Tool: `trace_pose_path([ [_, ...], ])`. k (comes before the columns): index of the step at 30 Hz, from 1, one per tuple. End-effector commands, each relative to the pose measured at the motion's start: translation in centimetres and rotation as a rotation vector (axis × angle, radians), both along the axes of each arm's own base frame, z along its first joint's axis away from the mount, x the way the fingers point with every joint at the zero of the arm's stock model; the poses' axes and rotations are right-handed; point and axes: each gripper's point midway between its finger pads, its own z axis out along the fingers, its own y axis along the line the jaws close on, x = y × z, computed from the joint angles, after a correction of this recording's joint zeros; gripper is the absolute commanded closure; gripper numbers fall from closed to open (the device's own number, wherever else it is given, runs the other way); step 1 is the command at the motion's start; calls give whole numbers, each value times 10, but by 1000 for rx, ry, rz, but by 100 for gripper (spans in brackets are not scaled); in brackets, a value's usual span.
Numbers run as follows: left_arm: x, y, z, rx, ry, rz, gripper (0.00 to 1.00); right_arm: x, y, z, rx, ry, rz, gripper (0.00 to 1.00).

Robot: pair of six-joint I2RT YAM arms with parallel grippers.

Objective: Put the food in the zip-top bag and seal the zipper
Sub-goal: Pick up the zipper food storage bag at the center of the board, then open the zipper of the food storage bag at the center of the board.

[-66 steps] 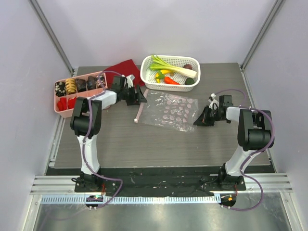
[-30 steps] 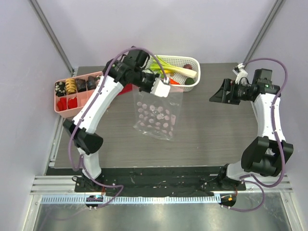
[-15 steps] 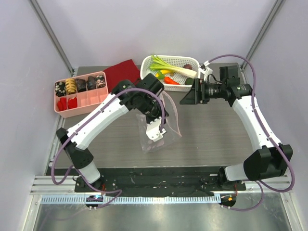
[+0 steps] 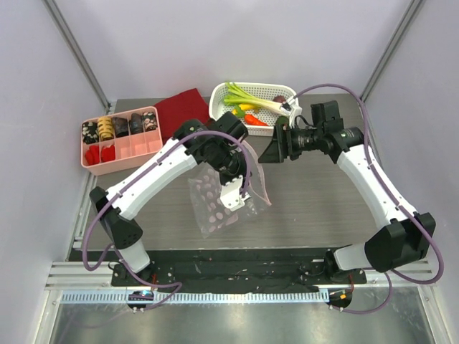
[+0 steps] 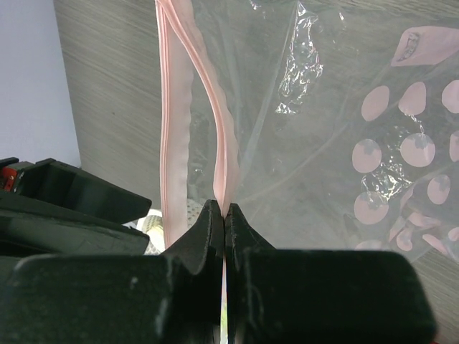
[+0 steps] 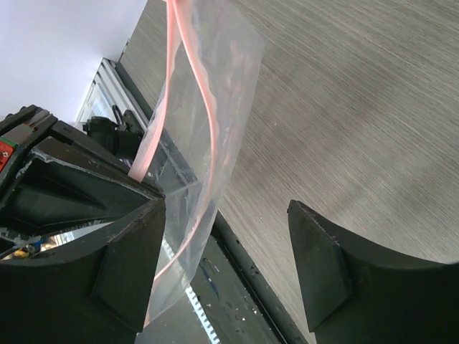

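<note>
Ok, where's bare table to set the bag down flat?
Widest bare table is front right, between the held zip-top bag and the right arm. A narrower strip lies in front of the pink tray, under the left arm. Crowded along the back: tray, red cloth, white basket.

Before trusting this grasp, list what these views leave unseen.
Top view: the wrist hides where the left hand pinches the clear pink-dotted plastic bag.
Left wrist view: the pale pink zipper strip runs off the top edge; no slider shows.
Right wrist view: the bag runs off the top edge.
</note>
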Motion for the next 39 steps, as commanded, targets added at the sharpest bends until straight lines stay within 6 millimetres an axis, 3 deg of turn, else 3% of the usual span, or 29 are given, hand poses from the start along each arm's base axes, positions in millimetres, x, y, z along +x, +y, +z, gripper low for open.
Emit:
trace_pose_path([
  [1,-47,43,-18,180,207,-10,98,10,11,1,-20,-70,17,28],
  [4,-48,41,-16,167,216,7,97,11,21,-11,-22,-32,39,42],
  [6,-45,40,-13,155,220,48,97,10,26,-12,-7,-5,49,60],
  [7,-44,40,-12,148,225,67,97,8,28,-9,8,1,61,83],
  [8,-42,40,-11,140,234,94,96,7,28,-6,15,7,56,98],
  [11,-40,34,5,43,324,214,86,7,26,6,34,-30,23,99],
  [13,-21,36,23,-58,401,387,67,9,27,21,77,-56,-26,99],
  [14,-14,38,30,-99,443,452,44,11,27,24,92,-58,-41,99],
  [16,9,50,50,-208,630,721,31,14,30,39,148,-43,-81,99],
  [17,23,51,71,-320,668,790,17,15,31,44,166,-40,-98,99],
  [18,45,71,82,-402,748,903,1,22,32,55,199,-49,-138,99],
  [19,51,80,88,-447,944,1089,0,24,32,58,216,-44,-165,99],
  [20,65,87,101,-558,974,1134,0,26,32,64,235,-55,-179,99],
  [23,97,132,115,-749,1153,1383,0,34,33,77,287,-45,-247,99],
  [25,130,164,106,-909,1132,1711,0,38,37,80,319,-25,-271,99],
  [26,130,167,119,-930,1118,1715,0,40,40,78,325,-7,-279,99],
  [27,128,169,110,-886,1144,1761,0,40,46,81,340,-8,-273,99],
  [29,129,176,117,-931,1199,1845,0,42,53,80,363,25,-284,99],
  [33,120,171,112,-871,1287,1916,0,44,81,94,428,19,-247,99],
  [39,111,179,133,-1001,1089,1930,2,37,133,116,477,13,-150,99],
])
